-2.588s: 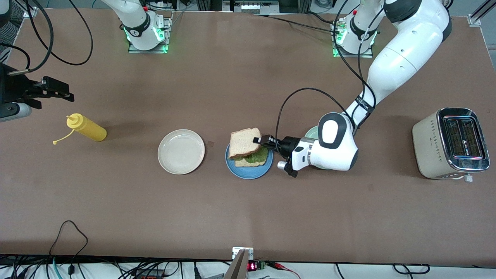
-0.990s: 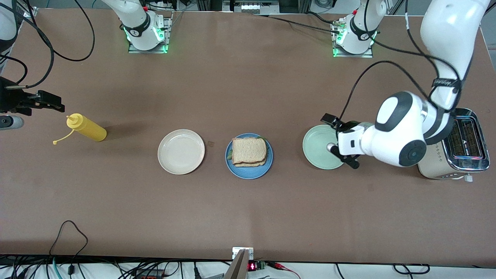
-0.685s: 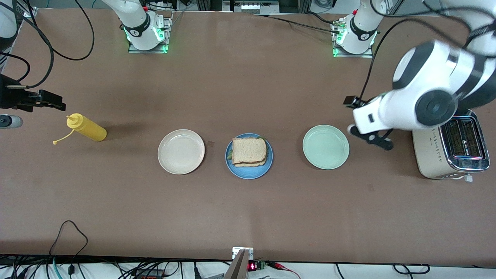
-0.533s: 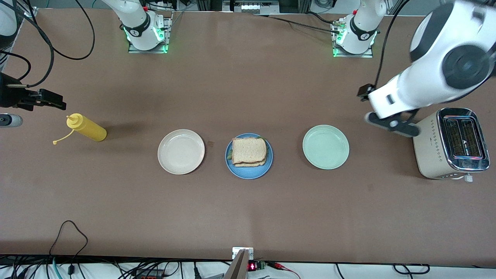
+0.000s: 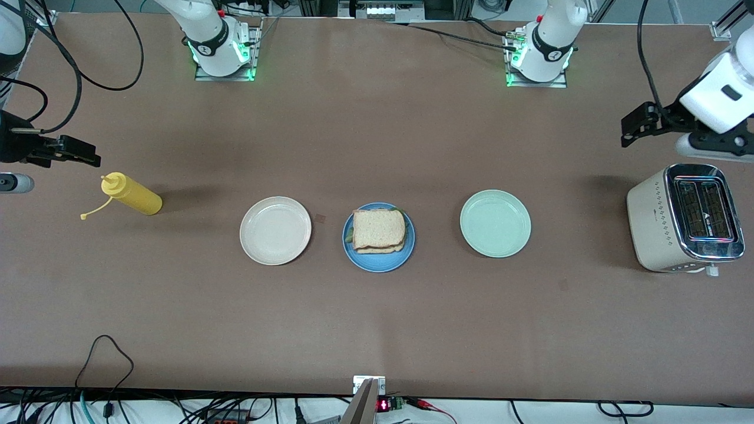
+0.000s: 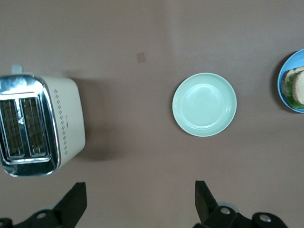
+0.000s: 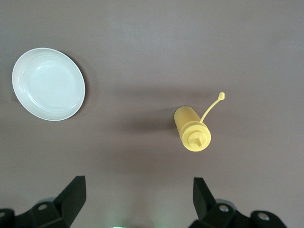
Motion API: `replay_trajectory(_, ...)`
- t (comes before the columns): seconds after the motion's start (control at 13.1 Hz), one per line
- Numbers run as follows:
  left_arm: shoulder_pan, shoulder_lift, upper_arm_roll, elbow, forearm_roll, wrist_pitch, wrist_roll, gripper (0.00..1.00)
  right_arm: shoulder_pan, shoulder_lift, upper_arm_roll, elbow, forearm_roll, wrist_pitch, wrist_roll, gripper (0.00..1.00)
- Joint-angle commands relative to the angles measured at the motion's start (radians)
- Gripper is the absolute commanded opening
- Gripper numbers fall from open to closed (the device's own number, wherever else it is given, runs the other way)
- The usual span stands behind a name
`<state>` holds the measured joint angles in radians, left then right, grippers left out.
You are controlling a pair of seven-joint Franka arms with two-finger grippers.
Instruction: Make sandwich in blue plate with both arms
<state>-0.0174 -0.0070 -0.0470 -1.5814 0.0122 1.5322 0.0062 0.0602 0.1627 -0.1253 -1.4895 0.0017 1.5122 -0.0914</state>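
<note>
**Sandwich looks done, both arms pulled out to the ends**

Starting at the left end effector (image 5: 629,126): it's up in the air over bare worktop (image 5: 377,318) at the left arm's end, close to the toaster (image 5: 686,218). Its wrist view shows the two fingers spread wide with nothing between them, so it's released and empty. Looking down from there you get the toaster, the pale mint-green plate (image 6: 204,104) and just a sliver of the blue plate at the frame edge.

The right end effector (image 5: 82,152) is at the other end of the worktop, over the spot beside the yellow squeeze bottle (image 5: 131,195). Same deal: fingers apart, holding nothing. Its camera sees the bottle (image 7: 192,128) and the cream-beige plate (image 7: 48,83), which has nothing on it.

Out in the middle, the sandwich (image 5: 379,229) sits on the blue plate (image 5: 379,259), between the cream and mint plates. Top slice is lying flat and fairly square on the stack, with a bit of green lettuce peeking out at the edges.

My read: the assembly step is finished and this is the parked stage. Nothing obvious is left to grab, so the next move probably just calls for both arms to wait clear of the plates. If anything, a check that the top slice isn't sliding.
</note>
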Motion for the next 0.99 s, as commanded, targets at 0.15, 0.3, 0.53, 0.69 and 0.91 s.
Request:
replay_trajectory(0.15, -0.019, -0.018, 0.032, -0.039, -0.043, 0.006, -0.002, 1.0, 0.003, -0.023, 0.001, -0.018, -0.003, -0.004, 0.018, 1.0)
replay_trajectory(0.3, -0.016, -0.018, 0.032, -0.038, -0.043, -0.003, -0.003, 1.0, 0.001, -0.023, 0.001, -0.018, -0.003, -0.004, 0.018, 1.0)
replay_trajectory(0.53, -0.016, -0.018, 0.032, -0.037, -0.041, -0.023, -0.005, 1.0, 0.003, -0.023, 0.001, -0.018, -0.003, -0.004, 0.018, 1.0)
replay_trajectory(0.69, -0.016, -0.013, 0.032, -0.035, -0.04, -0.017, 0.0, 1.0, 0.001, -0.023, 0.001, -0.02, -0.003, -0.004, 0.018, 1.0)
replay_trajectory(0.91, -0.016, 0.002, 0.032, -0.022, -0.038, -0.023, 0.001, 1.0, -0.002, -0.023, 0.001, -0.02, -0.002, -0.003, 0.018, 1.0)
